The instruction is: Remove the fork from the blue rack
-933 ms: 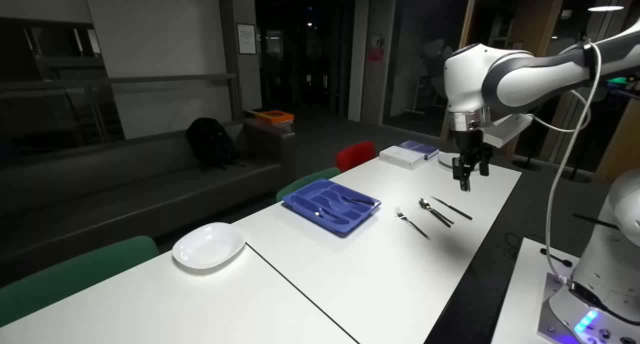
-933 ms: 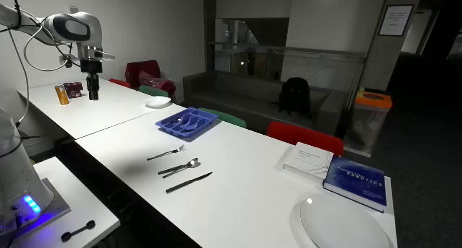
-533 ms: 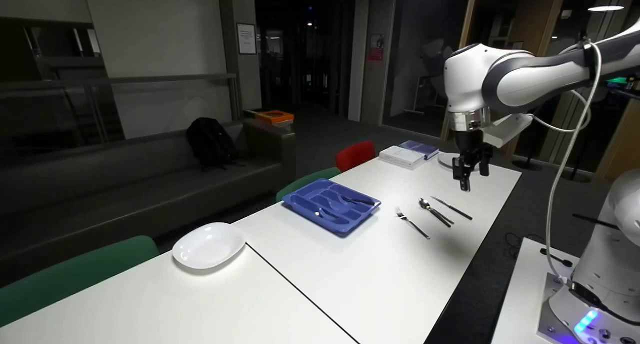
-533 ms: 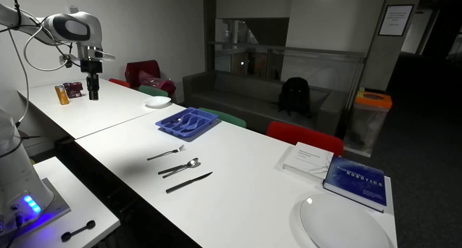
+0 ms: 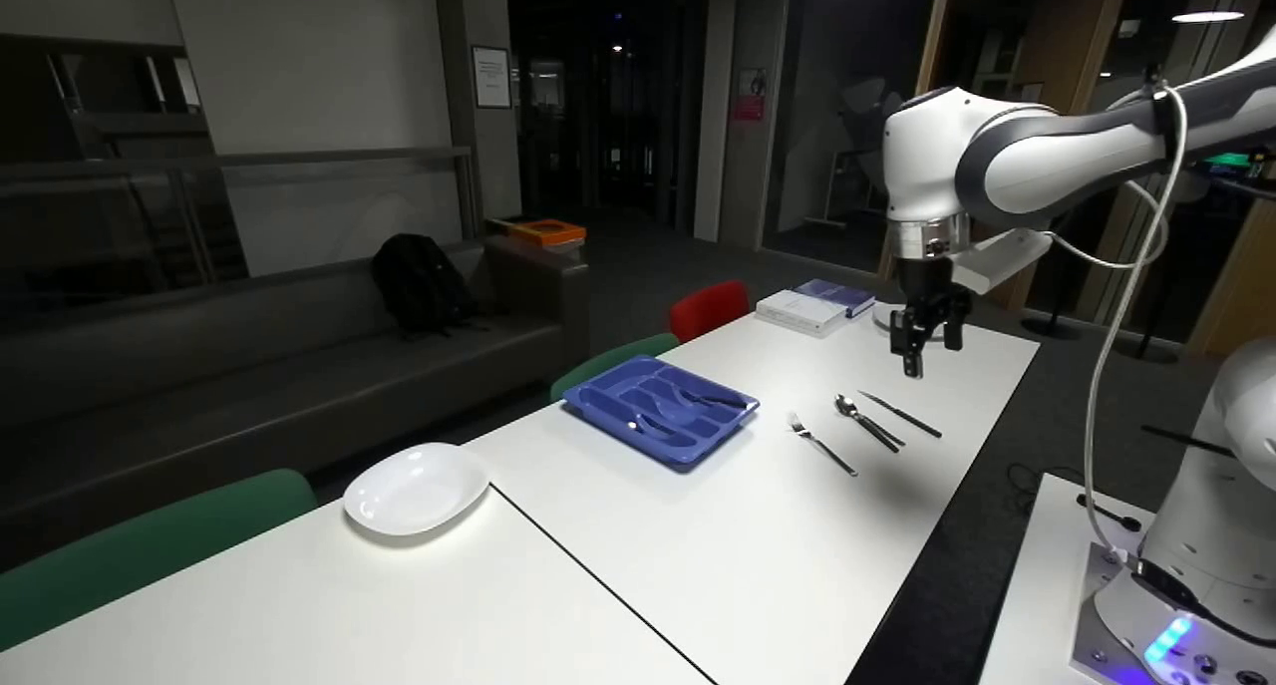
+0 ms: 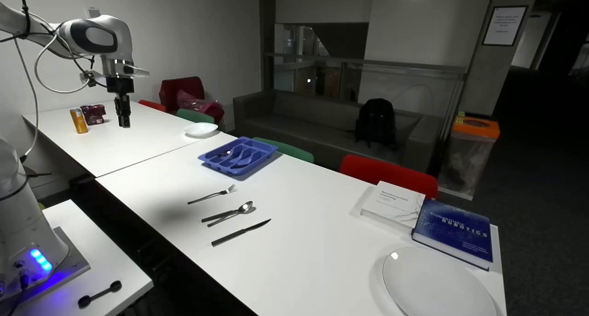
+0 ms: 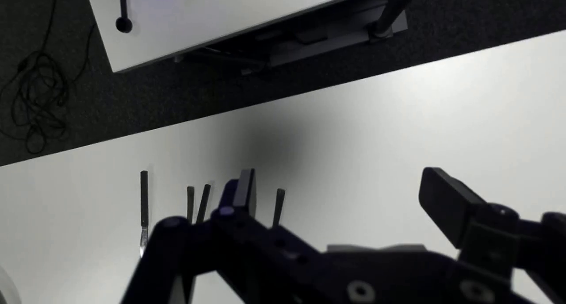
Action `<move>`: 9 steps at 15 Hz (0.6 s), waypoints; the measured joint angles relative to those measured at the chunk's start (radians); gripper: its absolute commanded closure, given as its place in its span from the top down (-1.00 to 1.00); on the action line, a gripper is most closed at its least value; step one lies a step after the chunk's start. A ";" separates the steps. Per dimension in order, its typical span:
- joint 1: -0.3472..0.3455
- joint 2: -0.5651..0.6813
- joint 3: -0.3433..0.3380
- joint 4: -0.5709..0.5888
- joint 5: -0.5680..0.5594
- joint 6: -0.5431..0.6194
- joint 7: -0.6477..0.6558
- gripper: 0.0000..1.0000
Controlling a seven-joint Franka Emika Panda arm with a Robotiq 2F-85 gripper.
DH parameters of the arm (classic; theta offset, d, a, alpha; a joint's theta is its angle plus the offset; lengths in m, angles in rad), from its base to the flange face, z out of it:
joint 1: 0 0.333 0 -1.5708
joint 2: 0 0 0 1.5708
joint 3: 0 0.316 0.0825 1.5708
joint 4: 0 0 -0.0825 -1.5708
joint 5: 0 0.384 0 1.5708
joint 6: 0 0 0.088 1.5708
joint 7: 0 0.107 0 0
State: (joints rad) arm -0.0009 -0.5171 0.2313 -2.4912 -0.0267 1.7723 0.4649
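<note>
The blue rack [image 5: 682, 456] lies flat on the white table; it also shows in an exterior view [image 6: 235, 171]. Several pieces of cutlery [image 5: 713, 400] lie in its compartments; I cannot tell which kinds. A fork [image 5: 833, 456] with a dark handle lies on the table beside the rack, also in an exterior view [image 6: 204, 198]. In the wrist view only its handle [image 7: 279, 205] shows, the rest hidden behind my gripper. My gripper [image 5: 933, 357] hangs high above the table, apart from the rack. In the wrist view my gripper [image 7: 338, 180] is wide open and empty.
Two spoons [image 6: 245, 207] and a knife [image 6: 241, 232] lie on the table near the fork. A white bowl [image 5: 417, 488], a white plate [image 6: 437, 284], two books [image 6: 453, 233], an orange can [image 6: 79, 121] and a dark red pack [image 6: 94, 114] also stand there.
My gripper has shifted slightly, to the left in an exterior view and to the right in an exterior view. The rack and the cutlery have not moved.
</note>
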 measured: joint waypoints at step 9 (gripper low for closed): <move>-0.034 0.195 -0.052 0.065 -0.091 0.273 0.004 1.00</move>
State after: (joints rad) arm -0.0348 -0.3219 0.1794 -2.4264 -0.1179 2.0449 0.4684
